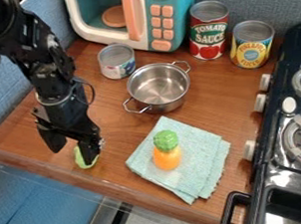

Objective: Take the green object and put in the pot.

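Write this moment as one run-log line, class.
gripper: open, at green object | green object: on counter, outside pot | orange-green toy: on cloth

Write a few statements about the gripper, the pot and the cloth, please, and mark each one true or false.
1. The metal pot stands on the wooden counter. True.
2. The green object is inside the pot. False: it is on the counter, at the gripper.
3. The orange toy with a green top rests on the cloth. True.
4. The gripper hangs over the stove. False: it is low over the counter, on the opposite side of the cloth from the stove.
5. The gripper's fingers are apart. True.
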You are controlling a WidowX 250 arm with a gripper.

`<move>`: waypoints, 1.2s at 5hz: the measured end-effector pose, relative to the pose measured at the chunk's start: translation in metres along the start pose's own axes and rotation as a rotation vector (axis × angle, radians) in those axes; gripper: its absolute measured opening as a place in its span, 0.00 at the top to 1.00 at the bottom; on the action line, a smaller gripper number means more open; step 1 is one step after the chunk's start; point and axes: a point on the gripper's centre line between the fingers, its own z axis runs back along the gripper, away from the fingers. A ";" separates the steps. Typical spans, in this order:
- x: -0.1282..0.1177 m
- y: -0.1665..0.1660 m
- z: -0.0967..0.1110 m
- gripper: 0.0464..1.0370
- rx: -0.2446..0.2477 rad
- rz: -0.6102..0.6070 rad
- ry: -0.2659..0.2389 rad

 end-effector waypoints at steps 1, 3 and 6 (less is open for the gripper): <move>0.003 -0.004 -0.009 0.04 -0.007 0.013 -0.001; 0.011 0.002 -0.023 0.11 0.004 0.036 0.030; 0.026 -0.002 0.010 0.25 -0.001 0.071 -0.014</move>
